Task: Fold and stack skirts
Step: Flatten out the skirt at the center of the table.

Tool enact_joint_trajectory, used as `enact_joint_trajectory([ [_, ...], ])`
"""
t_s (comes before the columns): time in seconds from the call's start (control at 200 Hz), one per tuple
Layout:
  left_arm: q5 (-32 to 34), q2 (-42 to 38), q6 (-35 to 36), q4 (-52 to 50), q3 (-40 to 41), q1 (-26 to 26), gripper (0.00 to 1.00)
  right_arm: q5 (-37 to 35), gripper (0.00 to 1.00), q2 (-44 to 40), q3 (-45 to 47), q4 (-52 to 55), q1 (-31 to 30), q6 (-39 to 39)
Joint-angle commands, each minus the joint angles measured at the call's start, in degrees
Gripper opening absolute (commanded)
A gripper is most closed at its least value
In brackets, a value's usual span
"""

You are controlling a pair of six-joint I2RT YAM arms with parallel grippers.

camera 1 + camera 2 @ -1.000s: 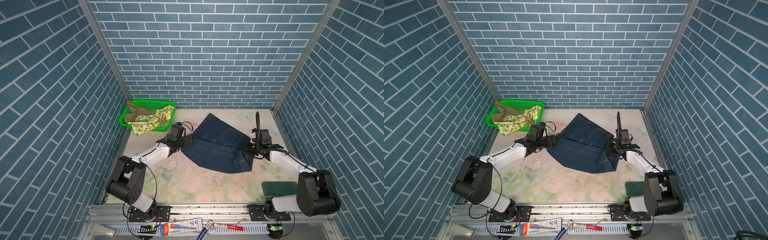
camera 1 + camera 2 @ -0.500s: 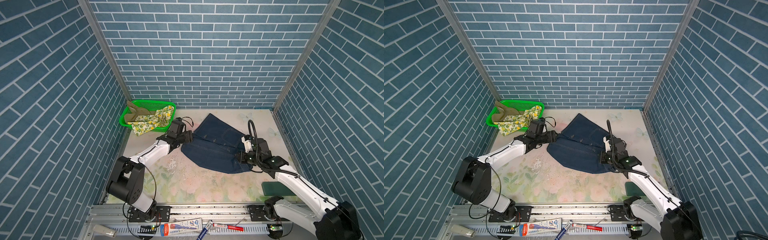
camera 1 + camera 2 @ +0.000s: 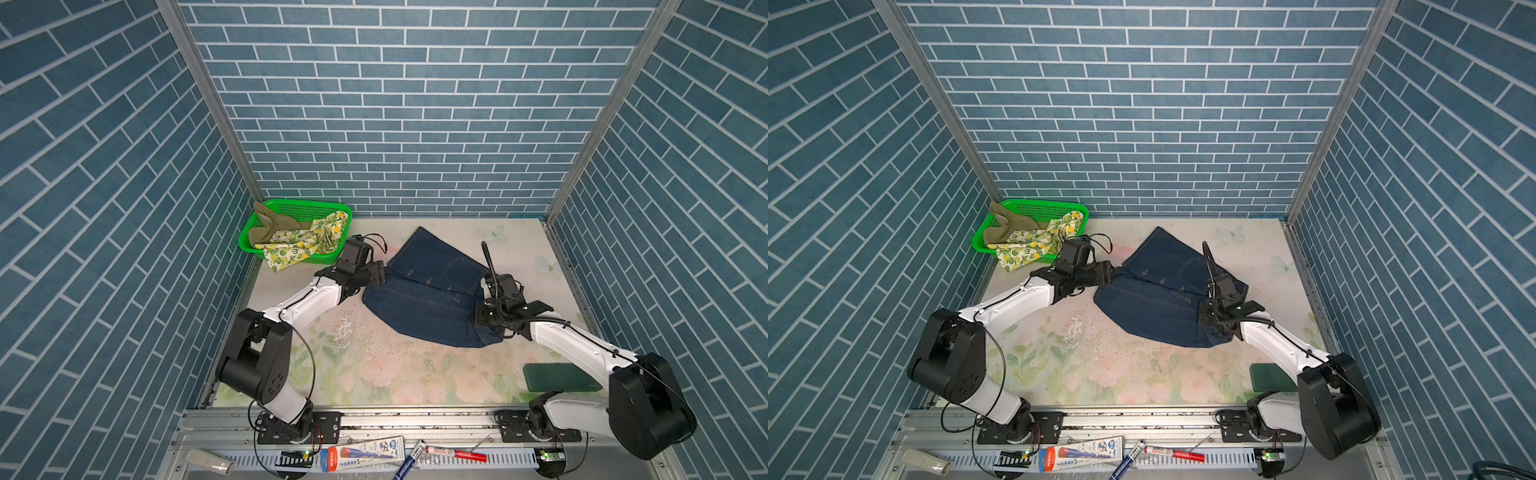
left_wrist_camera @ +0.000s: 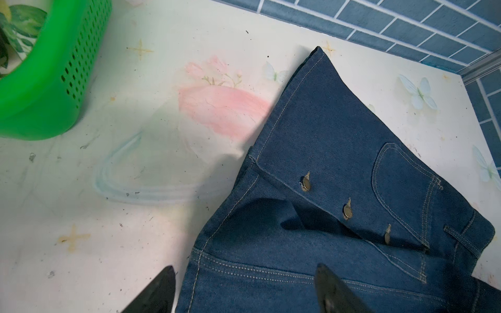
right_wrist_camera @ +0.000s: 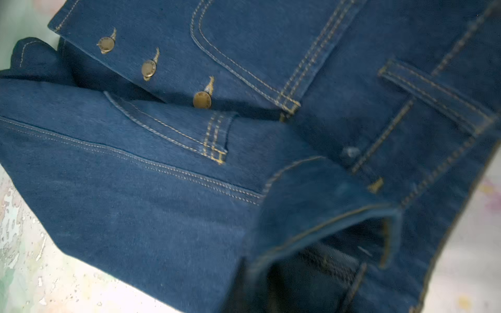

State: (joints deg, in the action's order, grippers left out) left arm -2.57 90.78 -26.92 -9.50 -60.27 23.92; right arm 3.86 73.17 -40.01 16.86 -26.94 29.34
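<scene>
The right tool (image 3: 485, 322) is pressed together and sits low at the waistband corner of the denim skirt (image 3: 424, 307). Its fingertips are dark and blurred at the bottom of the right wrist view, so whether any cloth is caught between them cannot be told, though a waistband flap curls up close to that camera. The left tool (image 4: 245, 271) stands spread and holds nothing, with one finger over bare tabletop (image 3: 374, 365) and the other over the skirt's side edge.

The denim skirt lies rumpled at mid-tabletop, its buttoned front panel doubled over the layer beneath. The main risk is probably a one-sided pull. If the right tool lifts before the left one has closed on the edge, the heavy denim would likely swing or drag and set the crease deeper. The left tool may also bite only the upper layer, which would leave the lower one behind in the fold.

The lemon-print skirt (image 3: 299, 245) spills over the rim of the green basket (image 3: 291, 206), with the khaki skirt (image 3: 266, 216) beside it. It hangs near the left arm, where a wide sweep could snag it.
</scene>
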Motion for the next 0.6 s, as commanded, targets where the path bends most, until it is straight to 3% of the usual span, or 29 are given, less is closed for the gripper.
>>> enact_joint_trajectory([
  [0.0,0.5,0.6,0.9,-1.3,-2.2,0.2,0.81,0.8,0.0,-3.1,-3.2,-4.2,-1.3,-5.9],
  [0.18,1.1,1.1,1.2,-1.8,-3.7,0.1,0.81,7.8,0.0,-11.5,2.7,-2.4,-5.0,-7.4],
  [0.325,0.7,1.9,0.8,-1.7,-4.4,0.1,0.81,10.1,0.01,-15.4,7.2,2.2,-11.3,-8.2],
  [0.37,0.7,2.0,0.8,-1.8,-4.6,0.1,0.81,10.3,0.11,-16.9,8.2,3.4,-13.2,-8.2],
  [0.495,0.5,2.7,0.7,-2.2,-5.2,0.1,0.81,9.1,0.52,-24.3,9.8,7.2,-16.9,-8.2],
  [0.595,0.3,3.1,0.6,-2.4,-5.3,0.2,0.81,4.5,0.66,-31.2,9.1,8.8,-16.9,-7.2],
])
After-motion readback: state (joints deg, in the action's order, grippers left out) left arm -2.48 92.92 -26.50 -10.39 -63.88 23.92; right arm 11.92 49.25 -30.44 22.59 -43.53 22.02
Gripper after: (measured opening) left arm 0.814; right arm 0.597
